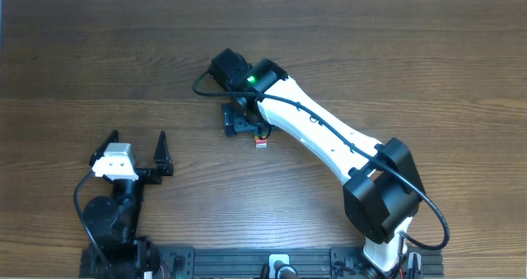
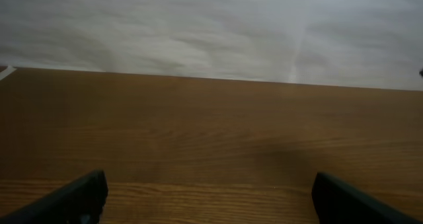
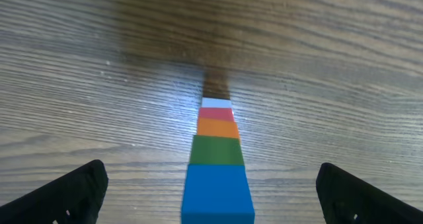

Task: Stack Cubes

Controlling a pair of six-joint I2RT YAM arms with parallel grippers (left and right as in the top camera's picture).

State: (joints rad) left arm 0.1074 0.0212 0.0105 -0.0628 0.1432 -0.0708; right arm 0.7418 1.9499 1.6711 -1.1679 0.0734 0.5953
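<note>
At left we see the left gripper (image 1: 138, 147) near its arm's base, over the wooden table (image 1: 412, 57). Its two fingers are spread wide with nothing between them. Toward the middle, the right gripper (image 1: 240, 121) hangs above the stack of cubes (image 3: 217, 159), its fingers likewise wide apart and clear of the stack on both sides. The stack stands on the table: blue cube (image 3: 218, 191) uppermost, then green cube (image 3: 216, 150), orange cube (image 3: 217, 127), red cube (image 3: 217, 114) and white cube (image 3: 216, 103) lowest.

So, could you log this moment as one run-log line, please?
tower of five cubes, blue top, green, orange, red, white bottom | right gripper open above it | left gripper open over wooden table
</note>
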